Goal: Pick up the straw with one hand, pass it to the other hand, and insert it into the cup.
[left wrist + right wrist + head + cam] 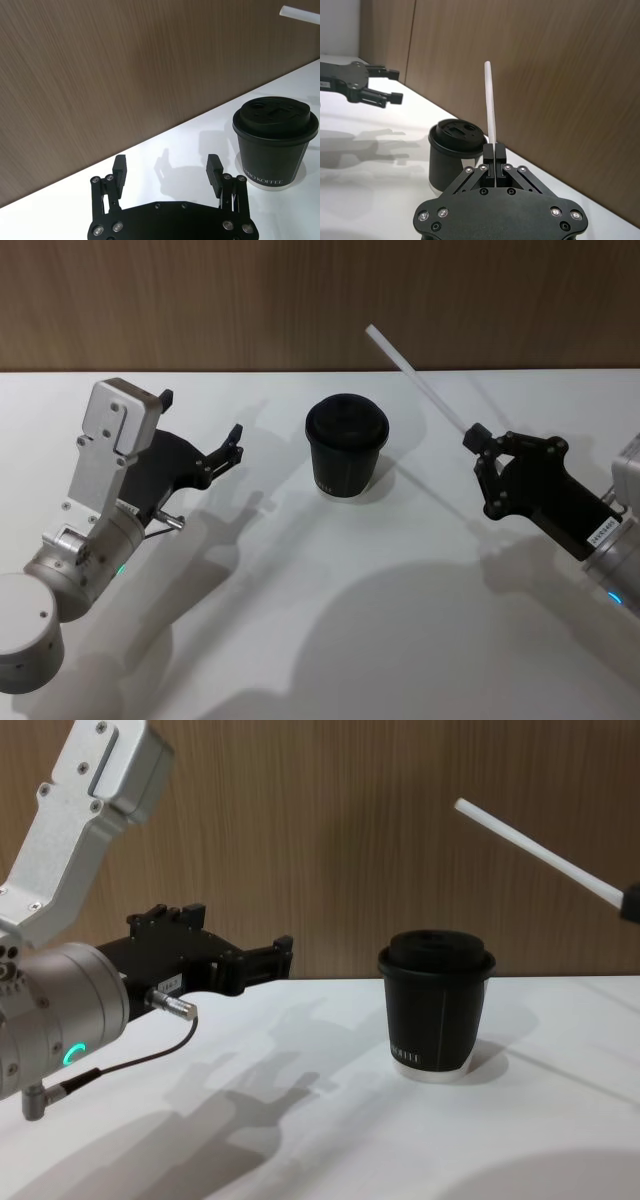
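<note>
While the cup (pixel 346 445) stands upright near the middle of the table (pixel 330 640), its black domed lid (pixel 346 422) pressed on so that whatever it holds cannot be told, the straw (pixel 415 375) is off the surface altogether, pinched at its lower end between the closed fingers of the right gripper (pixel 472 438). In the head view that gripper hangs at about 3 o'clock from the cup, well apart from it. The white tube runs from it toward roughly 10 or 11 o'clock, so its free end lies near 12 o'clock of the lid. The chest view shows the tube slanting upward in the air, higher than the lid. The left gripper (pixel 201 413) sits at about 9 o'clock from the cup, near it but not touching, its jaws spread wide, empty and pointing toward the back wall. Behind it the left arm's silver cylinder (pixel 65 1015) carries a glowing green ring (pixel 72 1053) and a thin grey cable (pixel 130 1065). The cup is ribbed black paper with a white bottom rim and small white lettering low on its side. The table is plain white and matte, marked by soft grey shadows of both arms and the cup. Along its far edge, at 12 o'clock, a wall (pixel 300 300) of brown wood-grain panelling closes off the room; the right wrist view shows a strip of pale wall (pixel 340 27) beside it.
</note>
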You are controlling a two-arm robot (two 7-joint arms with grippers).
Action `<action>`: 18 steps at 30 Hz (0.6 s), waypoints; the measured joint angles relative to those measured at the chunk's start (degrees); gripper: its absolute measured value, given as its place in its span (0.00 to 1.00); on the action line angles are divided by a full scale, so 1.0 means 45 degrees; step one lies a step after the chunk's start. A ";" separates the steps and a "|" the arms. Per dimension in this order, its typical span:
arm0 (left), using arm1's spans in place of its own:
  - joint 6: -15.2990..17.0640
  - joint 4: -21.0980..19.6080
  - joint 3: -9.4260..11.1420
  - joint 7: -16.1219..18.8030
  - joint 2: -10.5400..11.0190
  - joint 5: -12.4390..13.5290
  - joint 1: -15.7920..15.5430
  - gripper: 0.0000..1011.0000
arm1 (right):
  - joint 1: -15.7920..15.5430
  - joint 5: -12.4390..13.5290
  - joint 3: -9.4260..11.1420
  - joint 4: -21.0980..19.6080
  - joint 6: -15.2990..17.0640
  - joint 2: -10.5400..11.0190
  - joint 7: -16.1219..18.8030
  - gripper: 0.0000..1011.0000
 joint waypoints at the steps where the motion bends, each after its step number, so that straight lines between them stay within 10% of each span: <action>1: 0.0000 0.0000 0.0000 0.0000 -0.0001 0.0000 0.0000 0.99 | 0.0050 0.0066 -0.0050 0.0000 -0.0052 0.0019 0.0092 0.02; 18: 0.0000 0.0000 0.0000 0.0000 0.0000 0.0000 0.0000 0.99 | 0.0531 0.0425 -0.0722 -0.0306 -0.0381 -0.0023 0.0653 0.02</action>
